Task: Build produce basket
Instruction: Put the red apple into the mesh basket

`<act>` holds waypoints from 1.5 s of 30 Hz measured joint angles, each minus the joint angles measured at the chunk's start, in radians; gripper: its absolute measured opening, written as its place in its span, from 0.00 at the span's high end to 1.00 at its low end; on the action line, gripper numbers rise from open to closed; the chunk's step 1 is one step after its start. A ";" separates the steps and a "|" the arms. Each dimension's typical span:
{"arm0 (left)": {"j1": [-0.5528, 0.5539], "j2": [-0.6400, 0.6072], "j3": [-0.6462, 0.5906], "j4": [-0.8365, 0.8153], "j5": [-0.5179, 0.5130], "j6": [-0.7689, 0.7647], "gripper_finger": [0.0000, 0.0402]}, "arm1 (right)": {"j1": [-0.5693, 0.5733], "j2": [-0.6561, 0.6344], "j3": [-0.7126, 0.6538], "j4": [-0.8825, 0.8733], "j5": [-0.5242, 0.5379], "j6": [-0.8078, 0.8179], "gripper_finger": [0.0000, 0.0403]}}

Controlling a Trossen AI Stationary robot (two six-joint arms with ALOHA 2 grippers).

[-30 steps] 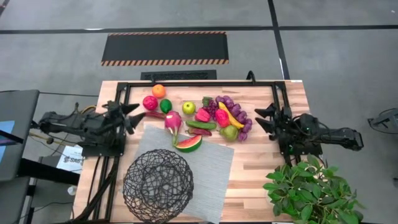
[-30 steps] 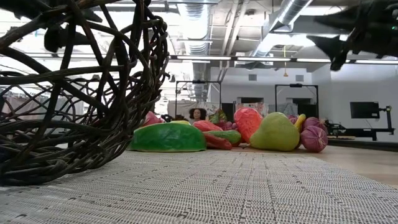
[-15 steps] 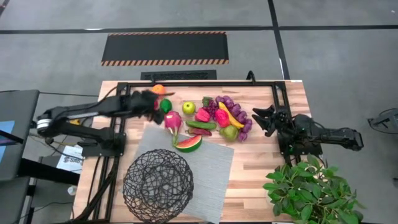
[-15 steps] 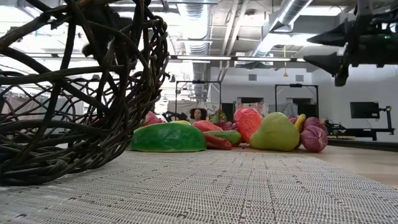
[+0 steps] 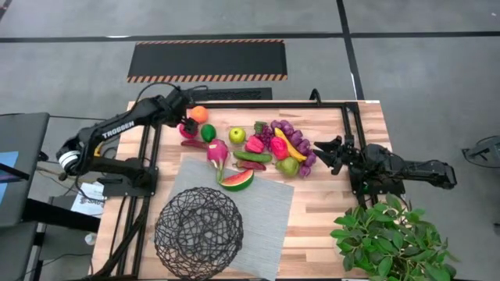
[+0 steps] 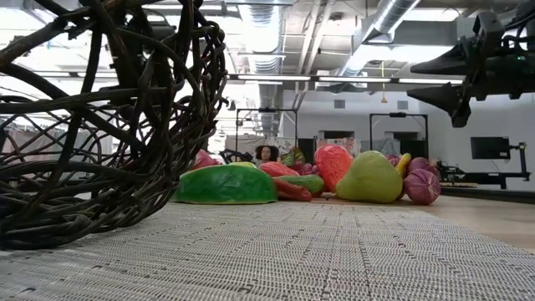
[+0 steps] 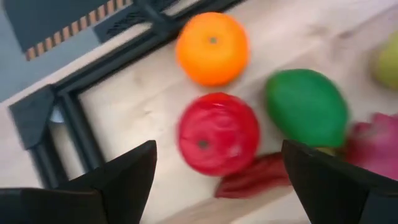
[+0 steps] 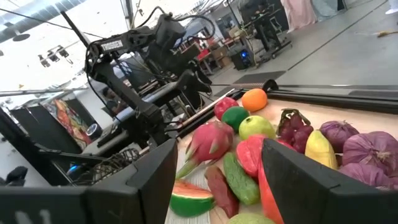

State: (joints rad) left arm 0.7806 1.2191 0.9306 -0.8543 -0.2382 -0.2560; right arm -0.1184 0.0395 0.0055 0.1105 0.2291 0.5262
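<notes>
- We see the basket (image 5: pixel 198 229) sitting on the grey mat (image 5: pixel 266 218) at the table's near edge, with nothing inside it.
- The produce (image 5: pixel 258 148) lies in a loose cluster on the wooden table (image 5: pixel 367 125) beyond the mat, with the watermelon slice on the mat close by the basket.
- In the low view the basket's mesh blocks only the left edge of the pile.
- Our left gripper (image 5: pixel 186 119) hangs over the red apple (image 7: pixel 217 132) with its fingers spread wide, holding nothing.
- Our right gripper (image 5: pixel 322 150) waits beside the purple onions (image 5: pixel 306 160), fingers parted and empty.
</notes>
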 joint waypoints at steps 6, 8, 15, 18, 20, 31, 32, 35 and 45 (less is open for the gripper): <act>0.087 0.077 0.000 0.029 0.096 0.049 0.17 | 0.000 0.000 0.000 -0.007 0.000 -0.003 0.37; 0.094 0.104 0.000 0.044 0.102 0.052 0.17 | 0.000 0.000 0.000 -0.008 0.000 -0.003 0.37; 0.093 0.196 0.000 0.104 0.130 0.070 0.17 | 0.000 0.000 0.000 -0.038 -0.001 -0.003 0.37; 0.093 0.238 0.000 0.102 0.132 0.076 0.17 | 0.000 0.000 0.000 -0.040 -0.002 -0.003 0.37; 0.092 0.261 0.000 0.103 0.146 0.075 0.17 | 0.000 0.000 0.000 -0.040 -0.002 -0.003 0.37; 0.084 0.304 0.004 0.113 0.163 0.065 0.20 | 0.000 0.000 0.000 -0.043 -0.003 -0.003 0.37; 0.084 0.305 0.004 0.111 0.165 0.061 0.22 | 0.000 0.000 0.000 -0.044 -0.002 -0.003 0.37; 0.084 0.304 0.003 0.109 0.166 0.053 0.28 | 0.000 0.000 0.000 -0.044 -0.002 -0.003 0.37; 0.084 0.270 0.008 0.085 0.180 0.036 0.38 | 0.000 0.000 0.000 -0.046 -0.002 -0.003 0.37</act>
State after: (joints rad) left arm 0.8642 1.4886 0.9382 -0.7695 -0.0580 -0.2197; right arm -0.1184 0.0395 0.0055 0.0643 0.2268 0.5232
